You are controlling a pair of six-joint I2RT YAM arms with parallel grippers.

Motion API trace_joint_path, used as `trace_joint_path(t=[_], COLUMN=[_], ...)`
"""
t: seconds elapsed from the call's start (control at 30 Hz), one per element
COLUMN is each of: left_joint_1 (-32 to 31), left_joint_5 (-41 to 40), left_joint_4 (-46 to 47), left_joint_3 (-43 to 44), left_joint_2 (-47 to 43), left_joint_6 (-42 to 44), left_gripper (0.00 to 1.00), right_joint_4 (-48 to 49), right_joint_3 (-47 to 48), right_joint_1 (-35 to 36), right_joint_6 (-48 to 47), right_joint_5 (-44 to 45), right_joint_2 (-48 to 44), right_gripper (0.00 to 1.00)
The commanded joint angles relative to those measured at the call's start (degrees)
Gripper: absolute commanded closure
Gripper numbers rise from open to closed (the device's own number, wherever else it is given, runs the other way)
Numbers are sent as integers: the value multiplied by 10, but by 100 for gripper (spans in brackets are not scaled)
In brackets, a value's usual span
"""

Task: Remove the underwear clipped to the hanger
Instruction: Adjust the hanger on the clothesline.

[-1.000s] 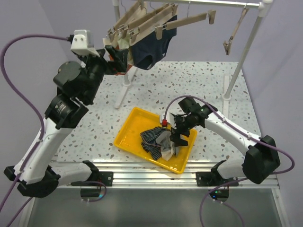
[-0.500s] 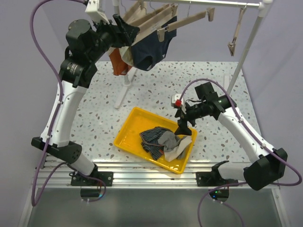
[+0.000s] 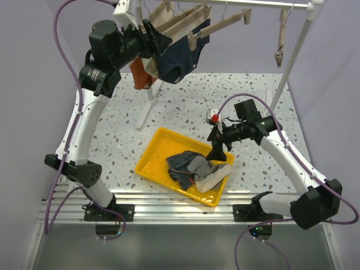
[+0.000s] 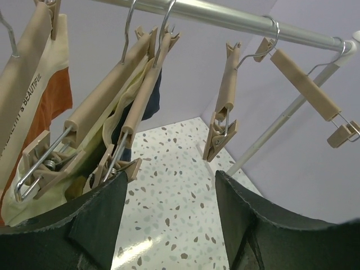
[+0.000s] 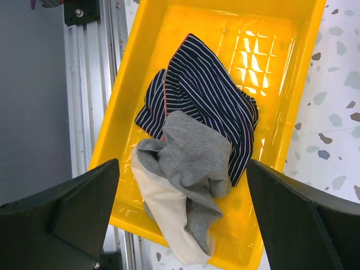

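The left gripper (image 3: 159,40) is raised to the rail (image 3: 247,4) at the back of the table (image 3: 180,107), its jaws apart with nothing between them, right at the cluster of wooden clip hangers (image 3: 174,22). In the left wrist view the two dark fingers (image 4: 98,216) frame a gap below the hangers (image 4: 140,107); the left finger sits just under the clip (image 4: 121,169) at a hanger's lower end, though whether it touches the clip cannot be told. Three briefs hang here: the navy briefs (image 3: 177,59), the orange briefs (image 3: 139,76) and the cream briefs (image 3: 151,64) bunched between them. In the wrist view the cream cloth (image 4: 50,191) is pinched in the near clips and the orange cloth (image 4: 53,98) shows at far left. Further along the rail hang empty hangers (image 4: 306,87). The right gripper (image 3: 216,151) hovers over the yellow tray (image 3: 154,143) near its back-right corner, its jaws spread wide and holding nothing. The right wrist view looks straight down between its fingers (image 5: 73,214) onto the tray (image 5: 281,67), where the striped briefs (image 5: 208,98) lie crumpled with the grey-white briefs (image 5: 188,171) heaped partly over them toward the tray's near wall.
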Motion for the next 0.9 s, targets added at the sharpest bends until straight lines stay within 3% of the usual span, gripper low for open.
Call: trace_joint_path(t=[0.0,0.17,0.47,0.87], left_joint_1=[5,5,5,5], left_joint_5=[-11,-44,-43,-61], left_joint_4=[0,29,120,227], left_joint_3=[-14,-76,-244,-276], left_joint_2=[-31,-87,-149,-111], left_joint_6=[24,58,112,168], left_gripper=[32,24,21,30], right_joint_4=[22,23,25,29], right_joint_3=[-8,-13,-8,-13], right_joint_1=[-5,-6,-6,-9], right_joint_6=[17,18,13,17], right_joint_5=[-21,-24,-26,-27], right_joint_2=[-18,-19,-13,-25], right_gripper=[1,1,1,1])
